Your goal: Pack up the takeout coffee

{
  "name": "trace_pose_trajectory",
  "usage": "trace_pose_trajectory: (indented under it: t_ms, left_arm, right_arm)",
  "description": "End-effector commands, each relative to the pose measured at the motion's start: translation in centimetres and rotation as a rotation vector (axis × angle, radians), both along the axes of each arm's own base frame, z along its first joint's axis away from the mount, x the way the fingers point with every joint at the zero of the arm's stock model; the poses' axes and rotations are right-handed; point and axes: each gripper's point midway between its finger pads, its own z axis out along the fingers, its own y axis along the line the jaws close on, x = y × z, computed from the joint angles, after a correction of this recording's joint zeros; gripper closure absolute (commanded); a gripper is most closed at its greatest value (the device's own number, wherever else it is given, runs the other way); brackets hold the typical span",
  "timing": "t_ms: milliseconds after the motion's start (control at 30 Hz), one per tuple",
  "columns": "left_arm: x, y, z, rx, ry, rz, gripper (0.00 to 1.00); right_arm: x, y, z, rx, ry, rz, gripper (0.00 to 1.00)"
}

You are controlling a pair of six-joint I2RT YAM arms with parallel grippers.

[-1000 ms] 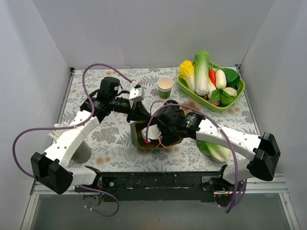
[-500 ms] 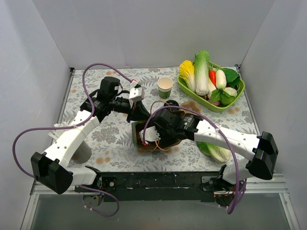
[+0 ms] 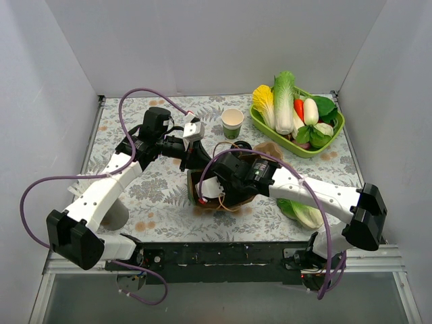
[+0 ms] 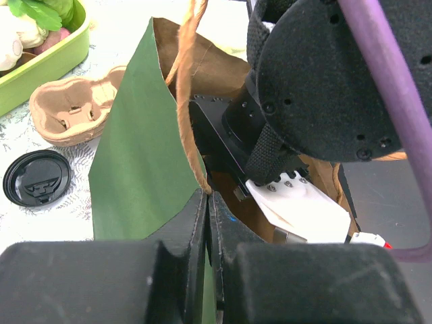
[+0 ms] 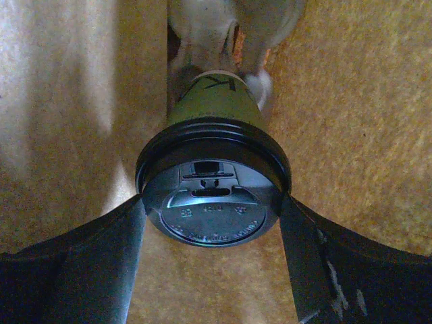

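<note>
Pointing base-first into bag [image 5: 351,88], lidded cup [image 5: 214,108], right fingers [image 5: 81,270] gripping it

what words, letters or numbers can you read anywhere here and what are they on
"K" (partly cut off, uncertain): on the green side of the takeout coffee cup.
Embossed writing on that cup's black lid: mostly too blurred to read.
Loose black lid: raised shapes only, nothing legible.
Nothing else carries readable text.

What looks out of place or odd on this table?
A leafy cabbage lies on the table, outside the green basket holding the other vegetables. A black lid lies loose, apart from the uncovered cup.
</note>
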Motion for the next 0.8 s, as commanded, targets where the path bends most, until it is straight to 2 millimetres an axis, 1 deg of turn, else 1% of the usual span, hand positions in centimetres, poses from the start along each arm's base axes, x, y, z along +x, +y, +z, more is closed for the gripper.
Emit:
trace_pose_trajectory:
  t_ms: [0,133,233,300,400,433,567,700,767]
  left_arm:
    - [-0.6,0.0,0.3,-0.004,0.009,-0.025,1.00]
    - [-0.6,0.0,0.2,-0.001,0.015,-0.022,1.00]
    - [-0.5,0.0,0.2,-0.004,0.011,-0.027,1.00]
    - [-0.5,-0.1,0.1,-0.004,0.013,-0.028,1.00]
    - [-0.6,-0.1,0.1,-0.005,0.021,-0.036,1.00]
    - [-0.6,-0.1,0.1,-0.005,0.025,-0.035,1.00]
    - [-0.6,-0.1,0.0,-0.004,0.033,-0.037,1.00]
    - [-0.6,-0.1,-0.1,-0.001,0.039,-0.037,1.00]
    - [-0.7,-0.2,-0.1,-0.003,0.045,-0.043,1.00]
  right_arm:
    - [0.8,0.6,1.5,0.018,-0.029,-0.030,0.99]
    - [-0.1,1.3,3.0,0.085,0.003,0.007,0.99]
    - [-0.1,1.6,4.1,0.115,-0.016,0.023,0.99]
    - [0.2,1.3,4.1,0.098,-0.027,0.011,0.99]
    - [0.7,0.8,3.2,0.046,-0.038,-0.015,0.99]
    - [1.2,0.7,3.2,0.042,-0.064,-0.032,0.99]
    - [1.8,0.1,2.2,-0.013,-0.083,-0.058,0.99]
    - [1.8,0.4,2.6,0.013,-0.090,-0.053,0.99]
    - [1.7,1.0,3.7,0.056,-0.087,-0.043,0.99]
